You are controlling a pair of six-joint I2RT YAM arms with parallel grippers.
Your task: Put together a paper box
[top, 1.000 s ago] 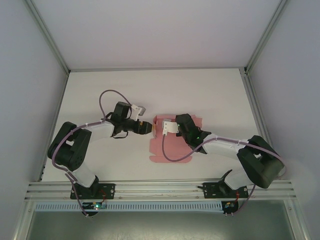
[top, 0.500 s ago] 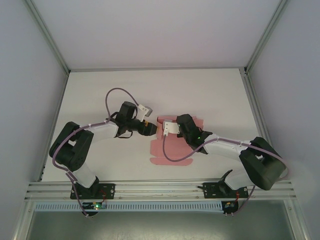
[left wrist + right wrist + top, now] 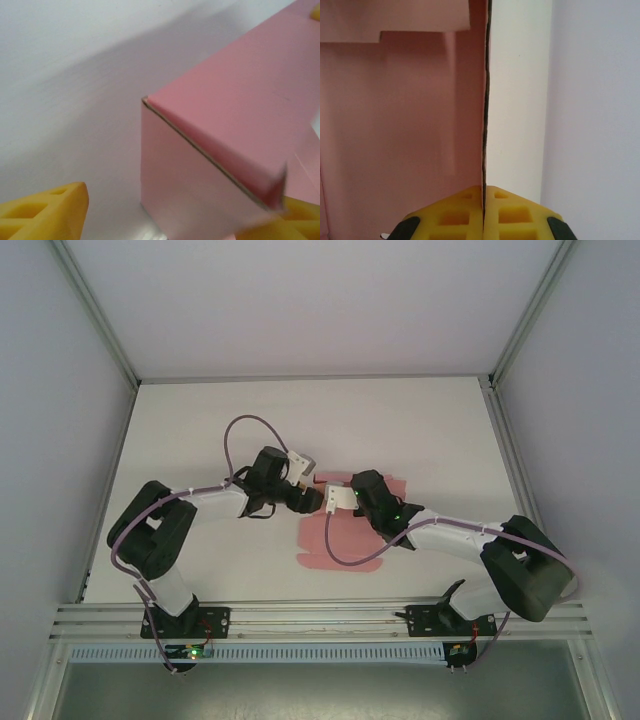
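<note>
The pink paper box (image 3: 340, 545) lies partly folded at mid-table between both arms. In the left wrist view a raised pink panel (image 3: 225, 100) meets a side wall at a sharp corner. That wall stands between the yellow fingers (image 3: 45, 215) of my left gripper (image 3: 165, 220), which is open. From above, the left gripper (image 3: 316, 500) is at the box's upper left edge. My right gripper (image 3: 338, 498) faces it from the right. In the right wrist view the right gripper (image 3: 484, 200) is shut on the thin upright edge of a pink panel (image 3: 395, 125).
The white table (image 3: 420, 430) stretches behind and to both sides of the box. Grey enclosure walls (image 3: 70, 390) and metal frame rails border it. Both arms' lilac cables (image 3: 245, 425) loop above the surface near the box.
My left arm has reached right, bringing its open gripper from beside the box up to the box's left wall. The right gripper has stayed shut on the panel, almost still.
</note>
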